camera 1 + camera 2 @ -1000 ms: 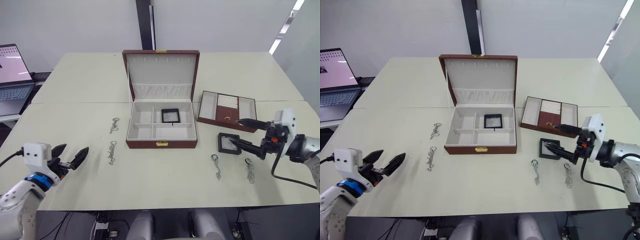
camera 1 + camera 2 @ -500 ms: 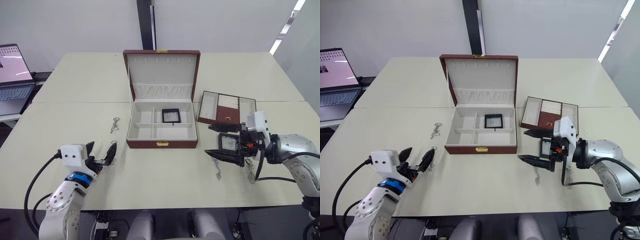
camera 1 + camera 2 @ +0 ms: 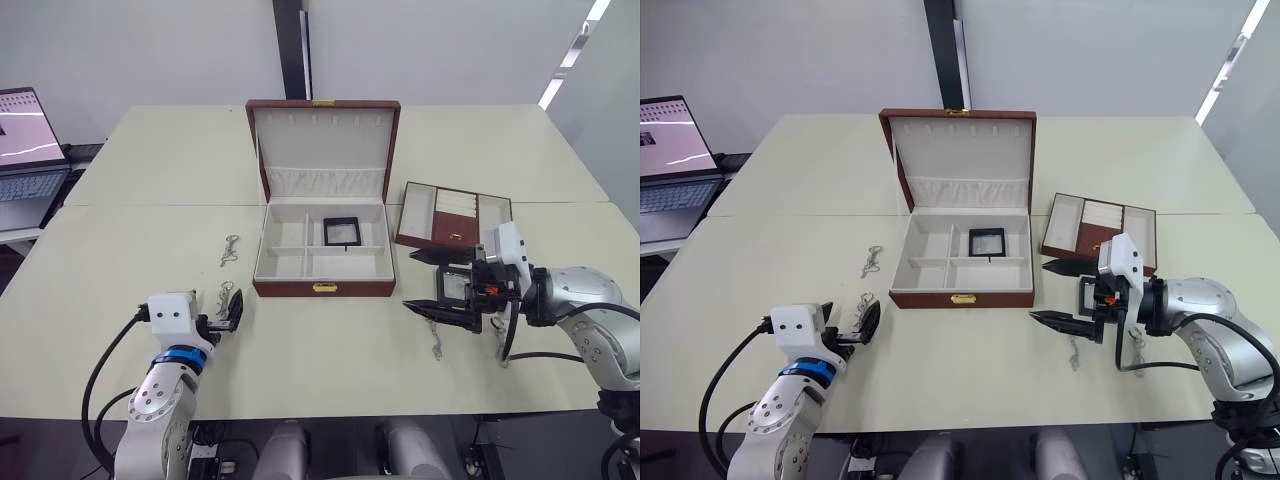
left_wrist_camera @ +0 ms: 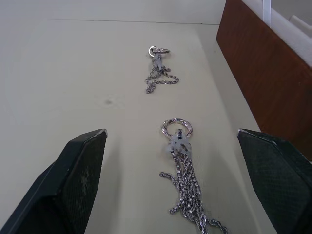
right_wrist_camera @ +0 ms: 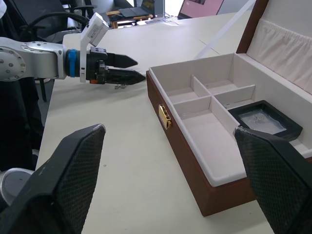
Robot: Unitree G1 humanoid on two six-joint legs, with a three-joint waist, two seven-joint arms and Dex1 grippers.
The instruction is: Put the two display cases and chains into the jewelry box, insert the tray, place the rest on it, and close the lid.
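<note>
Left gripper (image 4: 175, 146), fingers spread, straddles a chain (image 4: 185, 170) on the tabletop (image 3: 120, 270); right gripper (image 3: 425, 280) hangs open beside the jewelry box (image 3: 322, 290).

An open grey laptop (image 3: 22, 160) with a lit screen is seen at the far left edge, beside the pale beige table (image 3: 150, 160).
</note>
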